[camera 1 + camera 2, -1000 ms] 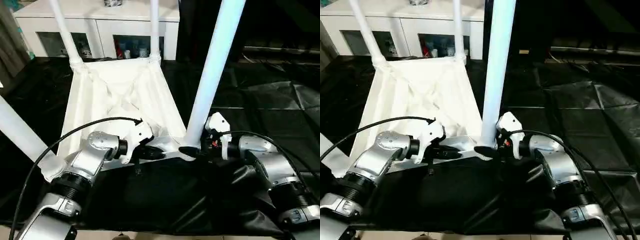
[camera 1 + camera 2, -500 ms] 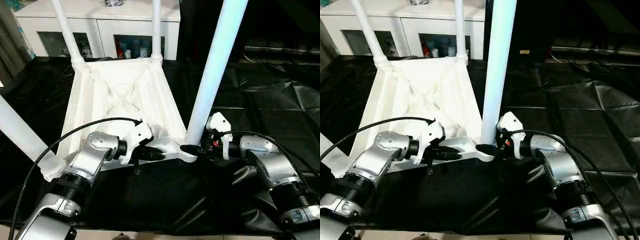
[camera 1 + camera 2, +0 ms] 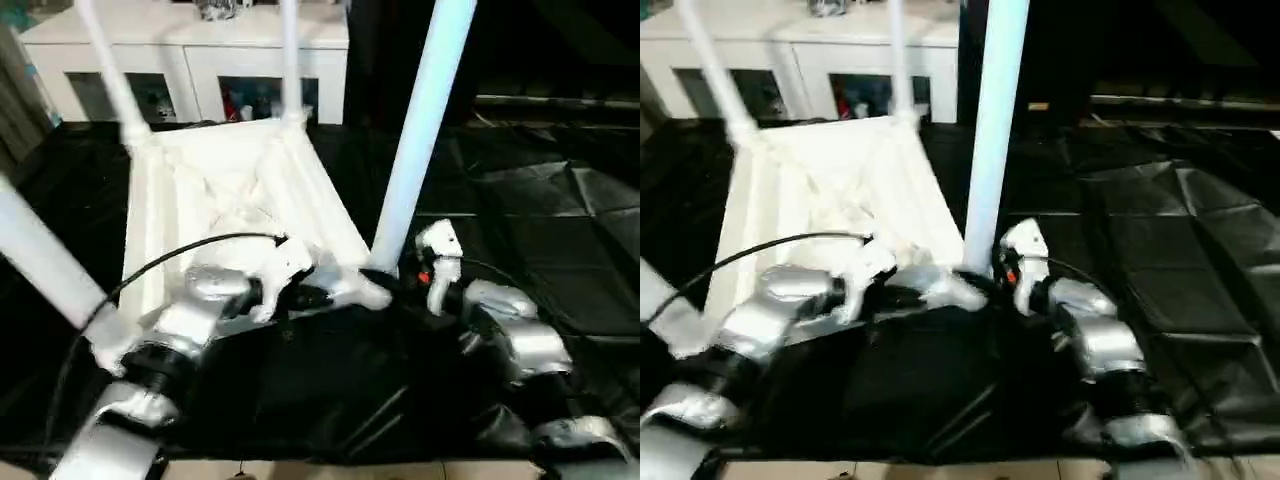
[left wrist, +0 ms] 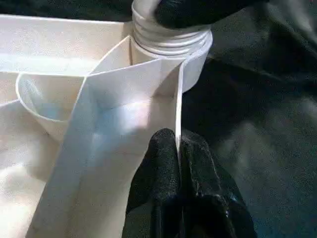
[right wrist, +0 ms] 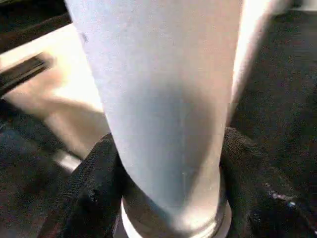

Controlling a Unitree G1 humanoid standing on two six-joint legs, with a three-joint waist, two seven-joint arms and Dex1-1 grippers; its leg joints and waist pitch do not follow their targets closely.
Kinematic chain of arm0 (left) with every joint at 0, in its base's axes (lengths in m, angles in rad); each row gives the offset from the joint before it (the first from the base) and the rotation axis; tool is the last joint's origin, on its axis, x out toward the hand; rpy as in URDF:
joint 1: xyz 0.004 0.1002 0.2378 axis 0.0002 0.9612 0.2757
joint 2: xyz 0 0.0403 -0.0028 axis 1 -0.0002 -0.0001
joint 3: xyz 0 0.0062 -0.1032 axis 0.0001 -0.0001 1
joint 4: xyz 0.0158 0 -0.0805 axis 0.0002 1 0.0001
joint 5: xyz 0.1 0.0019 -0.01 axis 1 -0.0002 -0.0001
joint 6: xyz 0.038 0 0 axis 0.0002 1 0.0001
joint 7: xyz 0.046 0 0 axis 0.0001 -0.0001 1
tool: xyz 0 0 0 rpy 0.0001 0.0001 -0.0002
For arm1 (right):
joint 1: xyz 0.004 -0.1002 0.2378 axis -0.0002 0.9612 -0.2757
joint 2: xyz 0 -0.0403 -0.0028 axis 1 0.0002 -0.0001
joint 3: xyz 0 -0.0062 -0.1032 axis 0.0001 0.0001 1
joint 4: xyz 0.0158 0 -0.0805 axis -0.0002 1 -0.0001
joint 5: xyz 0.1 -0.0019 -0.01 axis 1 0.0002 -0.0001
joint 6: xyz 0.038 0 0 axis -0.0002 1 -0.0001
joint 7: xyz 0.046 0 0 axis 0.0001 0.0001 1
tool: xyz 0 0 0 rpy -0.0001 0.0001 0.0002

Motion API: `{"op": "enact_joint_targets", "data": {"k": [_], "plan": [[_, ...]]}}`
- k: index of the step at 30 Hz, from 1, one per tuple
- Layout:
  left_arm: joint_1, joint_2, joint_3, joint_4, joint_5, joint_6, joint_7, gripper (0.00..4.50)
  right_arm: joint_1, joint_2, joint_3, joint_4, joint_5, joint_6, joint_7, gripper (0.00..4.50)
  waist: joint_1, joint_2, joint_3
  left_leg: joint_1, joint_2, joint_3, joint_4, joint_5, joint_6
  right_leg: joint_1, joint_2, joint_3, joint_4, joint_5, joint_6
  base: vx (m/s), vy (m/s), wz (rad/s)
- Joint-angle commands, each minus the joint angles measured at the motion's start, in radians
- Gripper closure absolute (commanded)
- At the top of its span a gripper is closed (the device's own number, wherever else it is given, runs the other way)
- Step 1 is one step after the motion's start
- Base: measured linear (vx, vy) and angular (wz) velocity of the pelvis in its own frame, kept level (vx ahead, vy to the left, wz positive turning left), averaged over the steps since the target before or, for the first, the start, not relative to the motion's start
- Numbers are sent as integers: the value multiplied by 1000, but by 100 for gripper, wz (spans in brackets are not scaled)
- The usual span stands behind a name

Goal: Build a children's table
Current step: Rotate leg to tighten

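The white children's table lies upside down, its ribbed underside (image 3: pixel 230 190) facing up and four legs standing in the corner sockets. My left gripper (image 3: pixel 318 297) is shut on the thin near rim of the top; in the left wrist view its fingers (image 4: pixel 163 168) pinch that rim wall beside the corner socket (image 4: pixel 171 42). My right gripper (image 3: pixel 385 277) is shut around the base of the near right leg (image 3: pixel 420 130). In the right wrist view its fingers (image 5: pixel 94 193) sit on both sides of the leg (image 5: pixel 163 99).
A black sheet (image 3: pixel 560 220) covers the floor around the table. The white cabinet (image 3: pixel 200 55) with glass doors stands behind the far legs (image 3: pixel 290 60). The near left leg (image 3: pixel 40 260) rises beside my left forearm.
The whole picture has shifted and blurred, so the head camera has moved. Both grippers keep the same holds on the rim and the leg.
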Motion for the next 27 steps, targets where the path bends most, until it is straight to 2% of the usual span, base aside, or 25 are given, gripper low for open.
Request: {"op": "enact_joint_targets", "data": {"k": [1,4,5,8,9,11,12,13,15,20,21,22,23,24,27], "plan": [[-22,-52,49,5,-37,-13,84,450,15,18,-10,81,-49,36,-130,207,-2,-15,-51,3,30,-11,-74,-239,14,38,-65,43,-103,-453,-144,0,0,0],[-50,-113,48,46,3,18,237,450,-18,79,-42,138,-68,29,-317,210,-7,-13,-50,1,30,-13,-76,-247,7,36,-65,42,-105,-475,-132,0,0,0],[-66,-174,58,66,3,43,321,450,-43,115,-50,168,-81,28,-416,210,-7,-13,-51,3,27,-13,-75,-249,8,35,-65,41,-108,-481,-127,0,0,0],[-81,-240,53,89,10,45,381,450,-75,142,-40,198,-102,8,-462,210,-8,-15,-55,-2,26,-11,-73,-230,20,38,-64,41,-105,-424,-139,0,0,0],[-84,-250,48,96,15,43,389,450,-81,145,-39,204,-104,4,-464,210,-6,-16,-55,-1,26,-11,-73,-227,24,38,-63,42,-105,-412,-140,0,0,0],[-88,-259,31,110,40,27,407,450,-90,154,-41,214,-99,-2,-463,210,-2,-17,-59,-8,26,-10,-71,-187,49,44,-63,43,-96,-331,-156,0,0,0],[-88,-263,16,118,51,16,410,450,-96,163,-42,217,-92,-19,-447,210,0,-14,-60,-8,27,-9,-70,-177,59,44,-63,43,-94,-307,-163,0,0,0],[-88,-263,15,118,51,15,409,450,-96,163,-42,216,-92,-20,-446,210,1,-14,-62,-6,27,-8,-68,-171,63,43,-64,43,-93,-291,-169,0,0,0],[-86,-257,11,115,52,9,397,450,-93,167,-46,202,-83,-37,-425,155,2,-14,-62,-11,27,-8,-69,-158,74,47,-64,42,-90,-269,-180,0,0,0],[-82,-213,19,95,43,-5,340,450,-93,143,-46,155,-52,-58,-328,105,1,-15,-58,-11,28,-9,-72,-193,73,46,-65,41,-98,-342,-164,0,0,0],[-80,-200,22,91,36,-12,320,450,-92,129,-49,137,-34,-47,-286,100,1,-15,-59,-11,28,-9,-71,-192,72,46,-66,42,-97,-337,-165,0,0,0],[-78,-187,25,85,33,-16,300,450,-88,108,-45,117,-21,-30,-235,100,0,-20,-58,-15,28,-10,-73,-190,75,49,-65,41,-96,-337,-161,0,0,0],[-72,-165,29,74,21,-37,258,450,-80,69,-36,87,-10,-18,-162,100,2,-14,-58,-12,29,-9,-71,-189,79,47,-66,41,-97,-338,-161,0,0,0],[-66,-145,33,62,8,-43,220,450,-70,33,-28,57,1,-3,-94,100,2,-18,-59,-13,28,-8,-70,-177,86,50,-63,42,-95,-317,-162,0,0,0],[-57,-111,36,46,-7,-62,157,450,-50,-30,-5,7,10,9,22,100,6,-17,-59,-18,30,-9,-69,-158,97,53,-67,41,-92,-289,-175,0,0,0]]}}
